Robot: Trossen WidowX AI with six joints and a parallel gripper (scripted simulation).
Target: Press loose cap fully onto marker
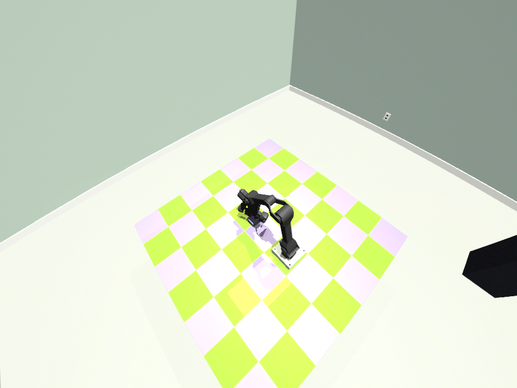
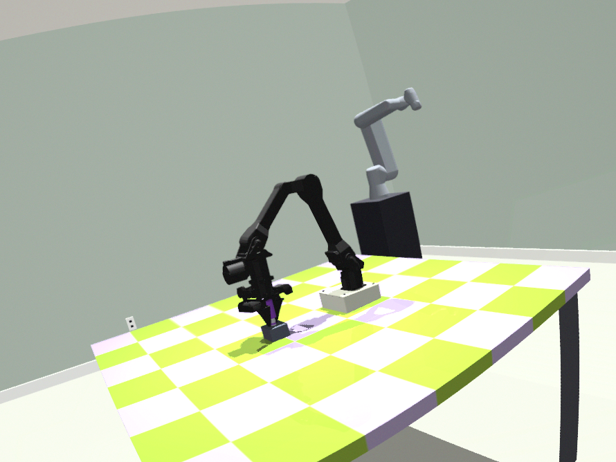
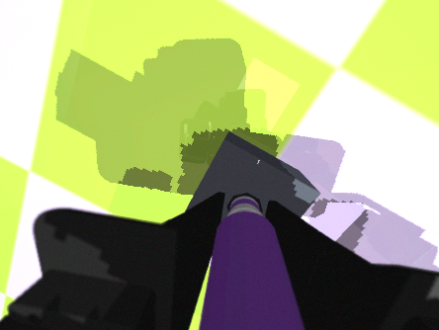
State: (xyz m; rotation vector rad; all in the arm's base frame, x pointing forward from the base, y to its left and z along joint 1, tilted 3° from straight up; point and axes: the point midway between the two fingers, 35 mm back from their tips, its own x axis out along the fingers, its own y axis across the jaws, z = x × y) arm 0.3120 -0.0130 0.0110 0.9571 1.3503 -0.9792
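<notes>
The dark grey holder block (image 1: pixel 252 222) (image 2: pixel 277 333) (image 3: pixel 247 170) stands on the table. My gripper (image 2: pixel 272 321) (image 3: pixel 245 202) points down over it and is shut on the purple cap (image 2: pixel 270 305) (image 3: pixel 249 277), with one finger on each side. The cap is upright, in line with the marker and above the block's hole. Of the marker, a light grey band (image 2: pixel 273 321) (image 3: pixel 244 209) shows under the cap, with a little purple below it at the hole. The rest of the marker is hidden. I cannot tell whether the cap is fully on.
The arm's pale base (image 1: pixel 288 263) (image 2: pixel 350 301) stands on the green and white chequered table (image 1: pixel 286 311) (image 2: pixel 318 380), behind the block in the exterior view. A grey robot arm (image 2: pixel 380 144) on a dark pedestal (image 2: pixel 385 226) stands beyond the table.
</notes>
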